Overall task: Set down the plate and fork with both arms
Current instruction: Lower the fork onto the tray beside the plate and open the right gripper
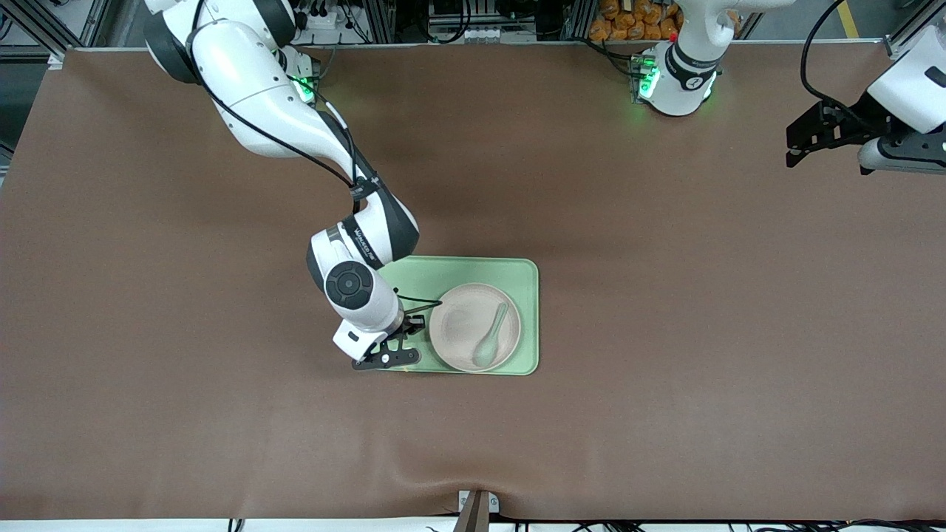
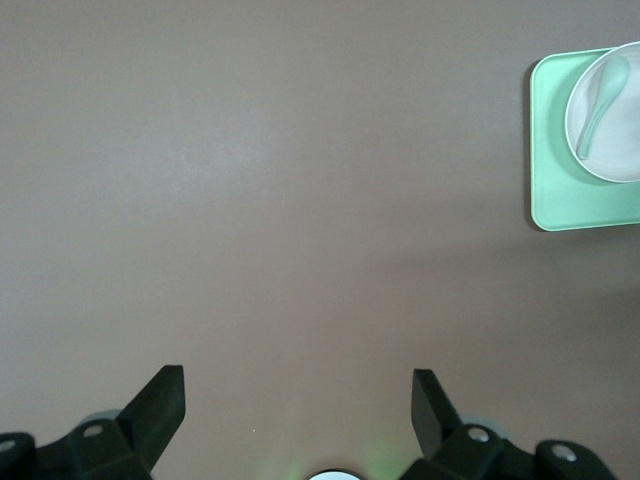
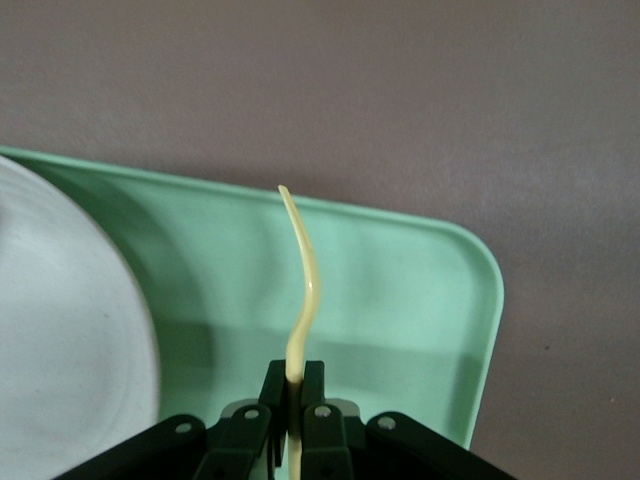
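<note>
The right gripper (image 3: 296,385) is pinching the pale-yellow fork (image 3: 304,290) between closed fingers, holding it over the corner of the green tray (image 1: 517,273) toward the right arm's end, just beside the plate (image 1: 462,325). The plate is sitting on the tray, carrying a grey-green spoon (image 1: 491,340). The left gripper (image 2: 298,400) is waiting with fingers spread wide, over the brown table (image 1: 665,295), well apart from the tray.

My bench (image 1: 665,332) is covered edge to edge in a matte brown mat, rumpled slightly at its near edge where a small metal bracket (image 1: 477,506) sits. Along the far edge runs aluminium framing (image 1: 414,18) hung with black cables. A heap of orange items (image 1: 635,21) sits there too. Light falls evenly, with soft shadows.
</note>
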